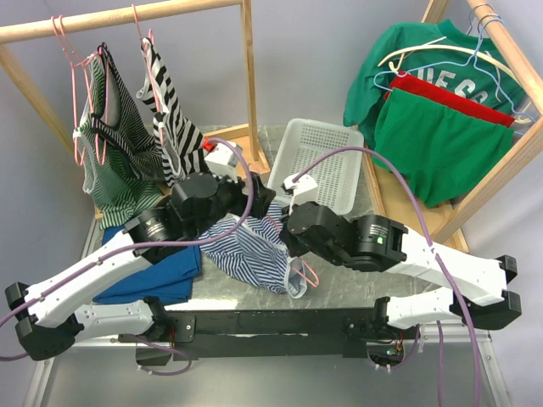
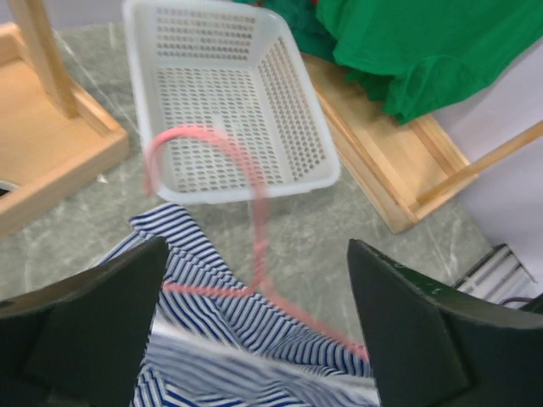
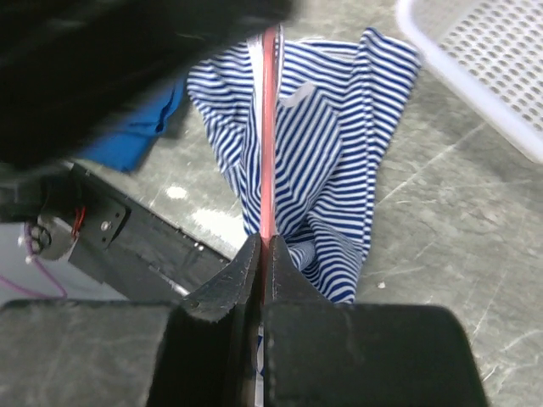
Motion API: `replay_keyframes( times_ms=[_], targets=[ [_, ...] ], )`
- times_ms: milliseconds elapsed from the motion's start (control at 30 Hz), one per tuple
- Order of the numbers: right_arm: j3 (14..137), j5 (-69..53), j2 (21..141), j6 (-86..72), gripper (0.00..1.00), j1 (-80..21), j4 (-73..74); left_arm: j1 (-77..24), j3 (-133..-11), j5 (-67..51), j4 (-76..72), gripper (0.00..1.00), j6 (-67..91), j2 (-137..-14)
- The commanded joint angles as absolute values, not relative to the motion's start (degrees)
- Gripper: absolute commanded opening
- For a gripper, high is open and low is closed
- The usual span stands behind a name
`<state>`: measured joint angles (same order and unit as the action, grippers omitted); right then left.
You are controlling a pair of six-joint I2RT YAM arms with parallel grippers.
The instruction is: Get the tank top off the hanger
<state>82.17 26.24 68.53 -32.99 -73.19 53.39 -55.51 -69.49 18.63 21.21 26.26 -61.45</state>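
One basket (image 1: 327, 157), two wooden racks (image 1: 248, 76), two hanging striped tops (image 1: 119, 153) and one blue-striped tank top (image 1: 246, 250).

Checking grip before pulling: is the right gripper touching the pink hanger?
Touching. Right wrist view shows the right gripper clamped on the pink hanger wire, no gap either side.

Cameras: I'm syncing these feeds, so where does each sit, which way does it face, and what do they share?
Top external: above and behind the bases, looking down on the table; left arm and right arm show.
Left wrist: on the left gripper, looking forward past its open fingers at the basket.
Right wrist: on the right gripper, looking past its shut fingers along the hanger to the tank top.
Shared: all three show hanger, tank top, basket.
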Motion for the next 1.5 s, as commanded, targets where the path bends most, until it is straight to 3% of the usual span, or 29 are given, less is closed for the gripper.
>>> replay_keyframes(
  times_ms=[0,267,667,800,900,1000,1200,1267,1467],
  targets=[
    [80.07,31.11,63.90,-36.64,0.00,-71.64,50.80,-55.55,-68.20,23.28,19.16,0.99,28.12,-58.19],
    [77.96,33.92,58.01,-38.50,0.00,-71.19,49.40,-55.28,-61.53,30.49,21.44,0.96,33.39,-54.67],
    [79.72,30.76,56.95,-35.77,0.00,-73.65,47.63,-46.23,-57.48,20.13,14.68,1.00,33.93,-63.54],
    [80.33,30.41,57.74,-35.33,0.00,-74.26,47.73,-45.18,-58.80,20.30,13.98,0.85,32.52,-65.30],
    [80.16,30.50,57.22,-35.16,0.00,-74.44,47.29,-44.39,-59.76,20.39,14.76,0.51,32.17,-66.97],
    [79.98,31.11,56.60,-35.33,0.00,-74.53,47.64,-44.03,-59.77,20.48,15.20,0.32,32.08,-67.68],
    [79.28,31.20,55.20,-35.60,0.00,-74.53,47.55,-43.68,-59.24,20.13,15.55,0.13,31.82,-67.94],
    [79.19,30.67,55.11,-35.68,0.00,-74.62,47.72,-43.51,-59.33,20.30,15.99,0.02,31.73,-68.38],
    [79.89,28.57,55.37,-34.98,0.00,-75.32,49.39,-39.65,-60.64,21.27,17.31,0.01,31.38,-69.78]
  ],
)
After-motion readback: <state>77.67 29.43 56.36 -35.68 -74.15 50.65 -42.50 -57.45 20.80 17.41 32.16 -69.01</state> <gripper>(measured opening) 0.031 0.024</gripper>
